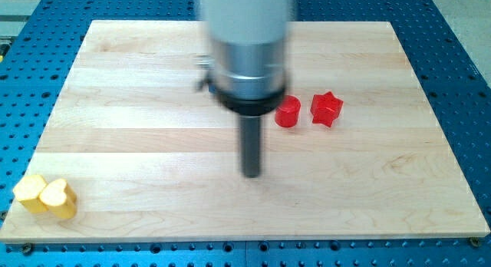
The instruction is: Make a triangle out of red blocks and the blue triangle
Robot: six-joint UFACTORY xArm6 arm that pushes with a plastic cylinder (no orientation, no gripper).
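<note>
A red round block (288,112) and a red star-shaped block (326,108) sit side by side right of the board's middle, a small gap between them. My tip (251,174) moves just above the board below and to the left of the red round block, apart from both. The wide arm body above the rod hides part of the board's upper middle. A small dark bit (204,84) peeks out at the arm's left edge; I cannot tell what it is.
A yellow heart-shaped block (59,198) and another yellow block (31,192) touch each other at the bottom left corner of the wooden board (138,144). A blue perforated table (460,37) surrounds the board.
</note>
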